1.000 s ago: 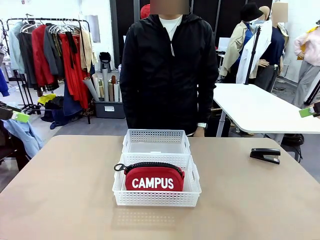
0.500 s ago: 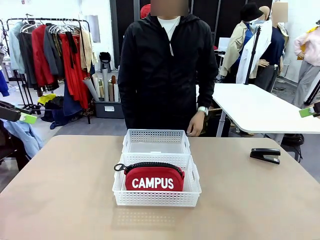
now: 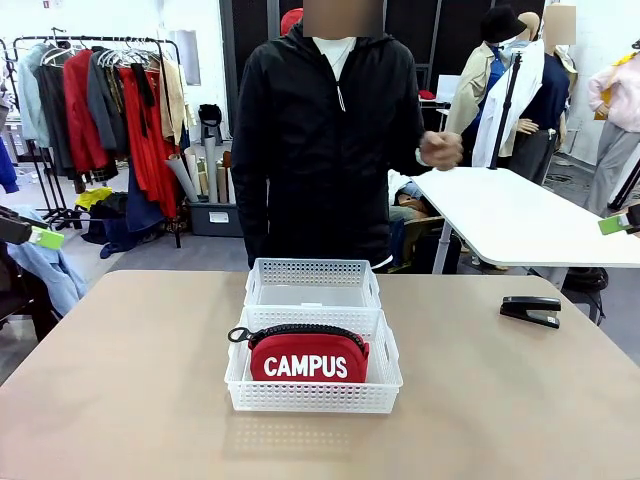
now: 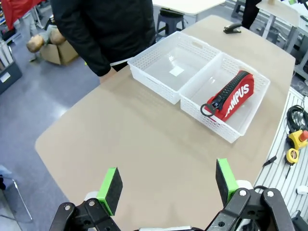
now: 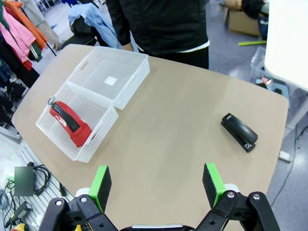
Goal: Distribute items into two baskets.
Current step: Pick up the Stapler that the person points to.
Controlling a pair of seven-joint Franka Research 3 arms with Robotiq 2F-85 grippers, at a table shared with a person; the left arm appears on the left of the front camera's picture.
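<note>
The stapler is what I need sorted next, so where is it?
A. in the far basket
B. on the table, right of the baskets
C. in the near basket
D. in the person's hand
B: the stapler lies on the bare table, apart from the empty far basket and the near basket holding the red pouch.

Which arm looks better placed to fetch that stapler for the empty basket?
The right arm, probably. The stapler lies on the robot's right side, and the right gripper is open with it close ahead. From the left gripper, it lies beyond both baskets.
</note>
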